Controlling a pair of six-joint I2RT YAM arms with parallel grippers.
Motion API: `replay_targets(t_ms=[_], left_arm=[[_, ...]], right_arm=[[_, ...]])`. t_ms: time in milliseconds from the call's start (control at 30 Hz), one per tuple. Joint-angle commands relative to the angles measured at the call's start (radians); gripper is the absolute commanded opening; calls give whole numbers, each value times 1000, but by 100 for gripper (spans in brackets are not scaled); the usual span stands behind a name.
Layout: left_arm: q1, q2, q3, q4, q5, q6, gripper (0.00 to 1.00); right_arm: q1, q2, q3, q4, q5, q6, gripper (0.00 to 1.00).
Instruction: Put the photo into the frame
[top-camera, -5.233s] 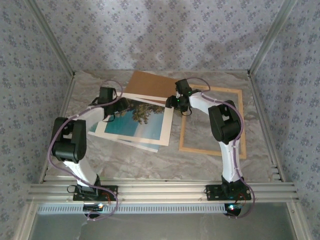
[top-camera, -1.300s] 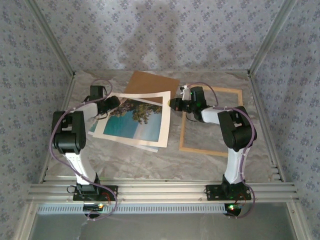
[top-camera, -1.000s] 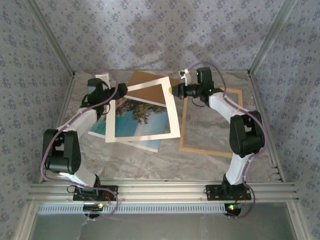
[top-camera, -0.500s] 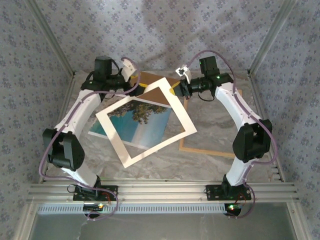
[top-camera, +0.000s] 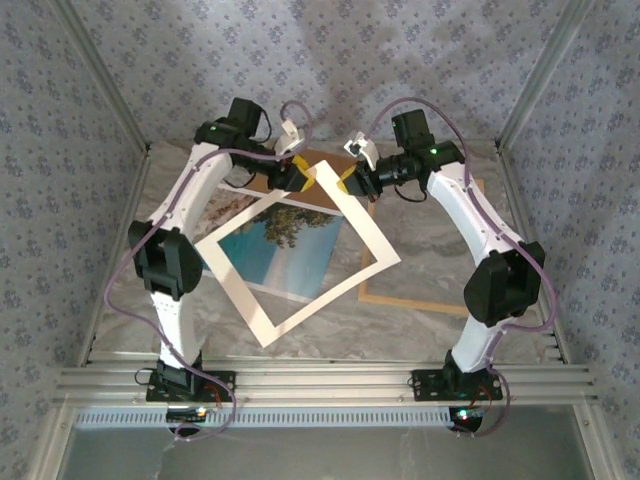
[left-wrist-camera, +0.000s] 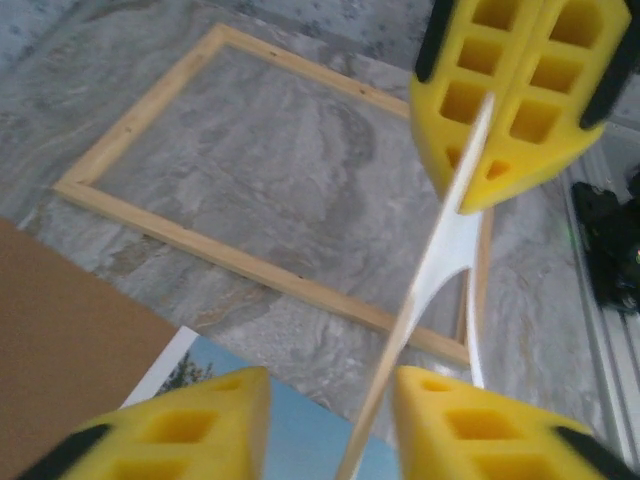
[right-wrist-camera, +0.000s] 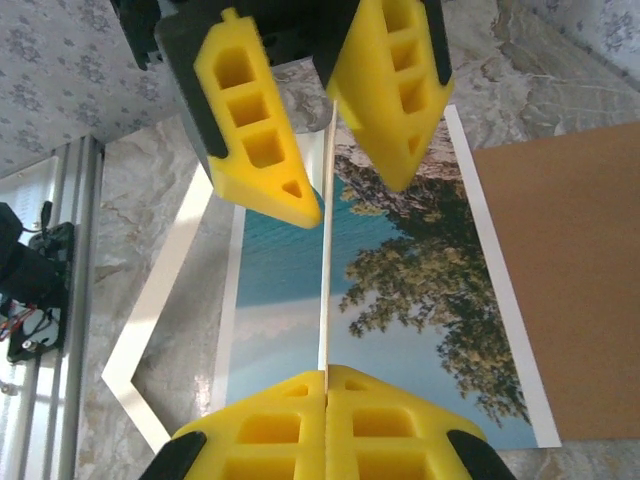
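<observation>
- My left gripper (left-wrist-camera: 330, 385), upper left of centre in the overhead view, has its yellow pads spread a little. The thin edge of the white mat (top-camera: 240, 293) runs between them, close to one pad, with a clear gap to the other.
- The mat hangs in the air, tilted like a diamond over the middle of the table (top-camera: 400, 340).
- The photo (top-camera: 282, 252) lies flat on the table below, showing through the mat's window, left of centre.
- The brown backing board (right-wrist-camera: 570, 280) lies just beyond the photo's far edge.
- My right gripper (right-wrist-camera: 325, 375), upper middle, has its pads pressed together, pinching the mat's top corner.
- The frame (top-camera: 415, 303) lies flat at the right, with bare table inside it, apart from the photo.
</observation>
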Motion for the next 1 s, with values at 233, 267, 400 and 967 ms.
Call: replay_targets(t_ms=[233,267,400,967], left_arm=[[-6,113,255,-305,71,30,0],[-6,112,260,-298,68,13,0],[0,93,287,-240,20,-95,0],[14,-39,315,-111,-66,-383,0]], right_arm=[[5,-30,35,22,148,28,0],[6,-33,31,35,161,45,0],[-4,-61,1,112,231,159,27],[-213,-429,-741,797,376,767,91]])
